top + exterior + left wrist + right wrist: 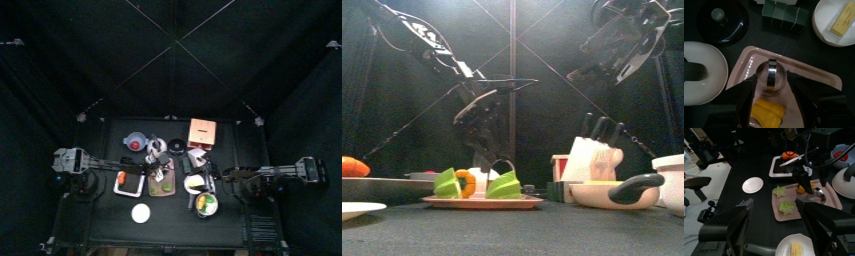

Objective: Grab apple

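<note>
Both sets of fingers look spread; we see the left gripper (pixel 769 95) partly hiding a yellow piece (pixel 767 113) on the pink tray (pixel 811 75).

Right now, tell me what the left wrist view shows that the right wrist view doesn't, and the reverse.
Only the left wrist view: a black lid with a knob, and dark green blocks. Only the right wrist view: an orange carrot on a white tray, an empty white plate and two green pieces. Both: the pink tray, and a white pan holding a yellow slab.
</note>
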### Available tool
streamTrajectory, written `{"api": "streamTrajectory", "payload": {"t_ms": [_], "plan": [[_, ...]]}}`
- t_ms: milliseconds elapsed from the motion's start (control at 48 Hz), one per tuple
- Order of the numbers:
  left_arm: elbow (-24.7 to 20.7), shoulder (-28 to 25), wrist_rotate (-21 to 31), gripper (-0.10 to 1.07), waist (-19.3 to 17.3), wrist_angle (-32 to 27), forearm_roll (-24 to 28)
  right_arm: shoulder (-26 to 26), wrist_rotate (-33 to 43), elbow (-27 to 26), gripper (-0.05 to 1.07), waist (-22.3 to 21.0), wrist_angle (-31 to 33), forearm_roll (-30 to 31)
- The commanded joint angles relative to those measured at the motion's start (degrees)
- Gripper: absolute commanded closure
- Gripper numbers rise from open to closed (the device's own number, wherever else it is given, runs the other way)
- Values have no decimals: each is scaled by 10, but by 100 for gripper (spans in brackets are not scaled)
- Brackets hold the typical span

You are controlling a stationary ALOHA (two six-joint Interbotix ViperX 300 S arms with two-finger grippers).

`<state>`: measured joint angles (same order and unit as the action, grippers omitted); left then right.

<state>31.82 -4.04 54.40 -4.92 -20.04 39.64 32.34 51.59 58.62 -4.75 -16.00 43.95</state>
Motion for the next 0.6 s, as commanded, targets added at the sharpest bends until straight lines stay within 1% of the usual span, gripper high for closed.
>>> {"api": "streamTrajectory", "payload": {"t_ms": [0, 83, 250, 333, 458, 521, 583], "plan": [[-5, 25, -3, 11, 2, -4, 4, 8, 0, -5, 4, 1, -3, -2], [0, 42, -5, 11, 2, -23, 11, 7, 0, -5, 4, 2, -3, -2], [21, 101, -7, 11, 2, -94, 19, 8, -1, -4, 4, 2, -2, -2], [42, 136, -7, 11, 1, -135, 25, 7, -1, -4, 4, 2, -2, -2], [74, 189, -7, 11, -2, -175, 33, 7, -2, -5, 4, 2, -2, -2], [91, 217, -8, 11, -9, -189, 33, 7, -3, -5, 4, 2, -2, -2], [104, 241, -10, 11, -24, -193, 34, 7, -4, -5, 4, 1, -2, -2]]}}
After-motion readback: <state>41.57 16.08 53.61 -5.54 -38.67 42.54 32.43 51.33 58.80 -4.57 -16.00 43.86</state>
